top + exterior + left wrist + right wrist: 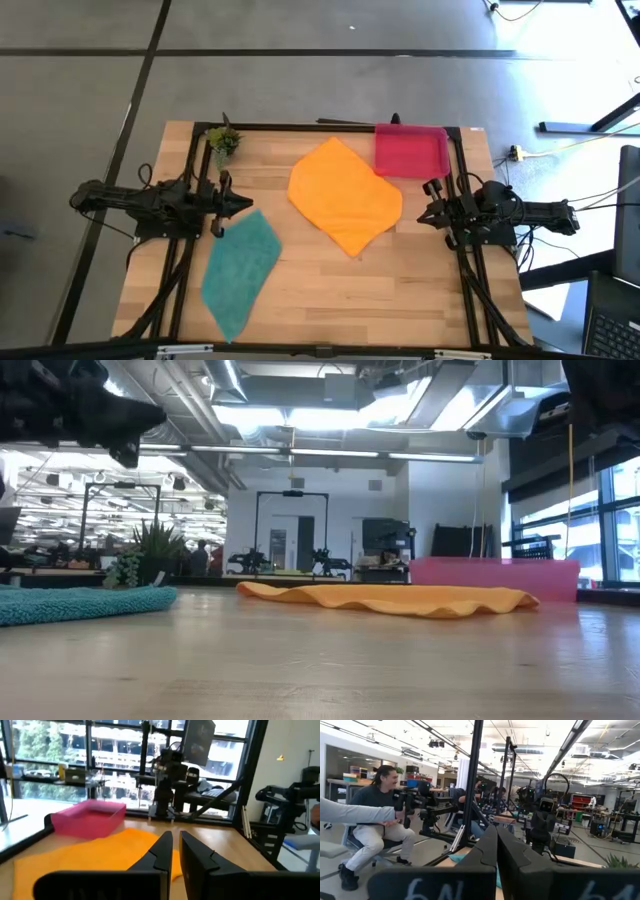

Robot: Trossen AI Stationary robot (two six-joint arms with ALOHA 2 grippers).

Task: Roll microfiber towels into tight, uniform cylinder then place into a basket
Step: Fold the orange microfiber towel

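Note:
The orange microfiber towel [345, 195] lies spread flat at the middle of the wooden table, with low ripples in the low view [400, 598]. The teal towel [240, 272] lies flat near the front left. The pink basket [411, 150] stands at the far right, and a corner of the orange towel reaches it. My left gripper [245, 203] hovers at the table's left side just beyond the teal towel's far corner; its fingers [165, 847] are almost together with nothing between them. My right gripper [422, 212] hovers shut at the right side and holds nothing.
A small potted plant [222, 140] stands at the table's far left corner. Black frame rails [190, 250] run along both sides of the table. A person [375, 820] sits in the room beyond the table. Bare wood [380, 300] lies at the front middle and right.

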